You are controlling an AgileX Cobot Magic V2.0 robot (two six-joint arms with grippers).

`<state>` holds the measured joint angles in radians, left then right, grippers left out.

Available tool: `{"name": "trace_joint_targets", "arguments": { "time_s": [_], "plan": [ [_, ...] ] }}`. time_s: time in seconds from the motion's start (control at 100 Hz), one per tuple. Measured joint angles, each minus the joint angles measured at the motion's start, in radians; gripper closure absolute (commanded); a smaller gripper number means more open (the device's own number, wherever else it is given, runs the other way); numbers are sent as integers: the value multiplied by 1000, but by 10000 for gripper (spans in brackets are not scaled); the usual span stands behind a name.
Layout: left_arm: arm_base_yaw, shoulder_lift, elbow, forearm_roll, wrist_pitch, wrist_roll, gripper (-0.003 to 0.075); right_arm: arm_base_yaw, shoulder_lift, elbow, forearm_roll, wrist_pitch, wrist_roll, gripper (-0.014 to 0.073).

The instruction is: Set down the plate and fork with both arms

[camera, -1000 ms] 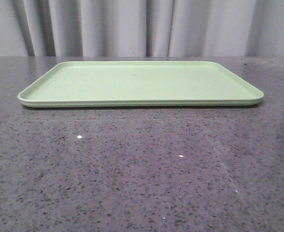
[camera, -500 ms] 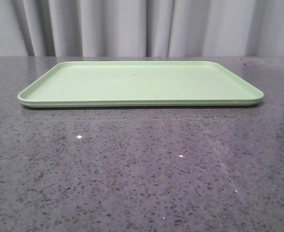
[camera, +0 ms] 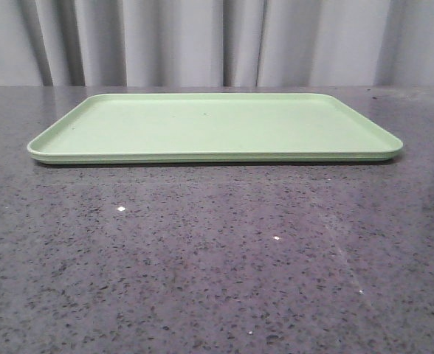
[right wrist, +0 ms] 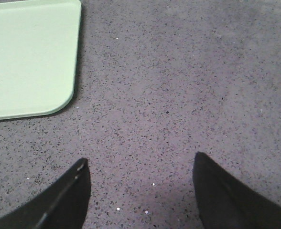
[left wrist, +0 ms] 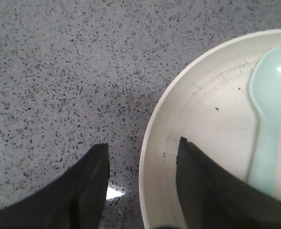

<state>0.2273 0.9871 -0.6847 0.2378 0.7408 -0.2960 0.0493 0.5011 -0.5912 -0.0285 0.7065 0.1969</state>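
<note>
Left gripper (left wrist: 143, 183): jaws stand wide, one finger (left wrist: 212, 191) inside the plate (left wrist: 202, 109), the other on the table (left wrist: 59, 71) side, so the plate's rim lies between them. Not closed on it. Whether the fingers touch the rim cannot be told.

Plate: cream, shallow, resting on the dark speckled table. A pale blue utensil (left wrist: 269, 109) lies inside it, just beside the inner finger. The plate does not show in the front view, so its place relative to the tray (camera: 215, 125) cannot be told.

Right gripper (right wrist: 140, 191): jaws wide, holding nothing, over bare table near one rounded corner of the tray (right wrist: 30, 57).

Fork: cannot be identified for certain in any view; location cannot be told.

Tray: light green, flat on the table, nothing on it.

Assessment: the step in hand appears to be gripping the plate by its rim. To do it well, close squarely across the rim with the inner finger kept clear of the utensil. Lift level, as a one-sided rim grip may let the plate tip and the utensil slide. Where the fork is still has to be established.
</note>
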Motion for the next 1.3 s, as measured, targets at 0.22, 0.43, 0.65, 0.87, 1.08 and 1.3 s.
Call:
{"name": "trace_joint_targets", "arguments": {
  "time_s": [0.22,0.43,0.65,0.87,1.08,1.3],
  "plan": [
    [0,87,-2,0,-25,4,408,0,0,0,0,7,0,120],
    [2,144,-2,0,-42,5,408,0,0,0,0,7,0,120],
    [2,164,-2,0,-51,5,408,0,0,0,0,7,0,120],
    [2,164,-2,0,-51,5,425,0,0,0,0,7,0,120],
    [2,164,-2,0,-51,5,617,0,0,0,0,7,0,120],
    [2,162,-11,-1,-69,5,741,0,0,0,0,7,0,120]
  ]
}}
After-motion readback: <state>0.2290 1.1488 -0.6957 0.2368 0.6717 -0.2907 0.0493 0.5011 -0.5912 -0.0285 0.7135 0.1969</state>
